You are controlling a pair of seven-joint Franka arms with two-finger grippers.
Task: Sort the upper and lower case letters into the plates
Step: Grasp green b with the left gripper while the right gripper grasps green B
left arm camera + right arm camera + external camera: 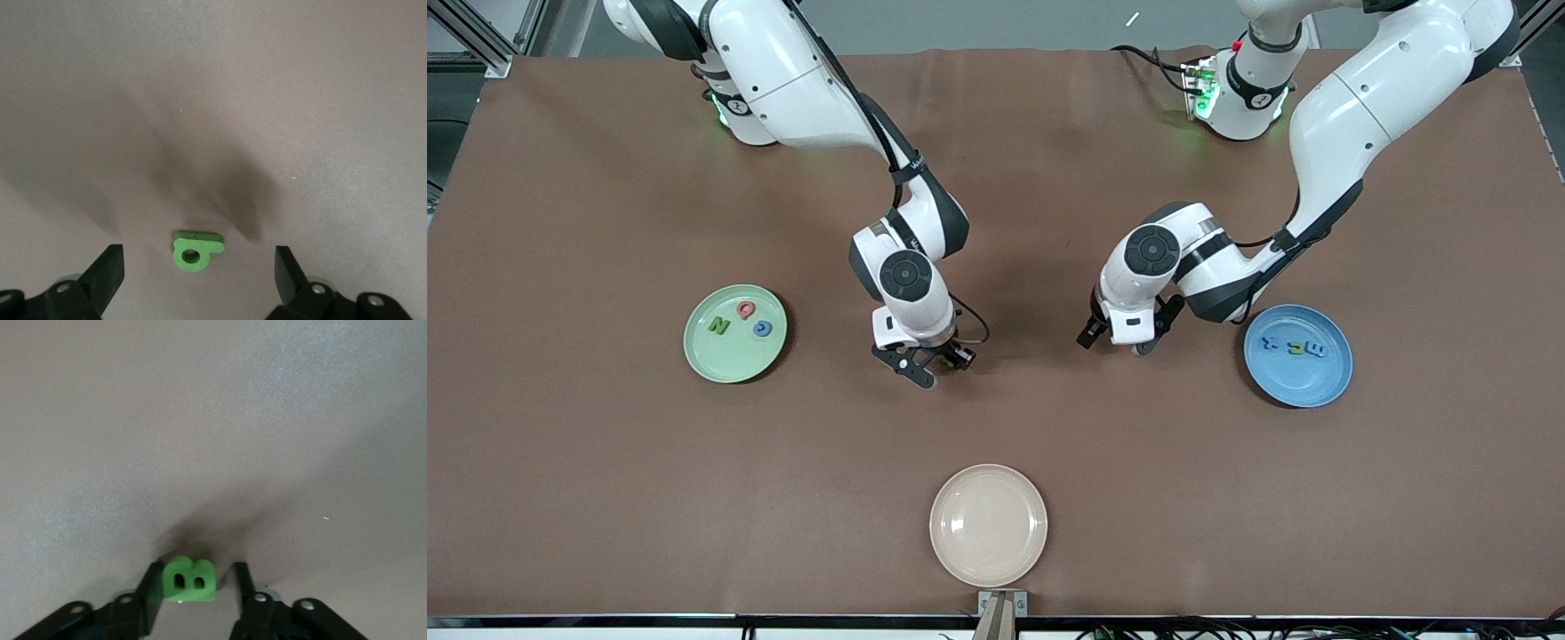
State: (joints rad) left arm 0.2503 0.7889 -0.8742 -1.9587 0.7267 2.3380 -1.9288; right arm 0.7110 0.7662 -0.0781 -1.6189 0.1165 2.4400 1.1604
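**Tabletop [996,178], brown, seen from the front camera; clock positions were taken from its centre.**

1. Pale green plate [735,364], nine o'clock. It held three letters: a green N [719,326], a red Q [745,309] and a small blue letter [762,328].
2. Blue plate [1298,387], three o'clock. It held three small letters in a row [1294,348], blue and green, too small to read.
3. Cream dish [988,524], six o'clock, near the camera edge.
4. Right hand [925,363], just off centre toward seven o'clock, low over the tabletop. Its fingers [150,593] stood part open around a green B [189,580]. One finger touched the letter, and a gap showed at the other.
5. Left hand [1116,345], just off centre toward four o'clock, near the blue plate. Its fingers [110,263] were spread wide. A green lower-case letter [195,252] lay flat on the tabletop between them, touching neither.
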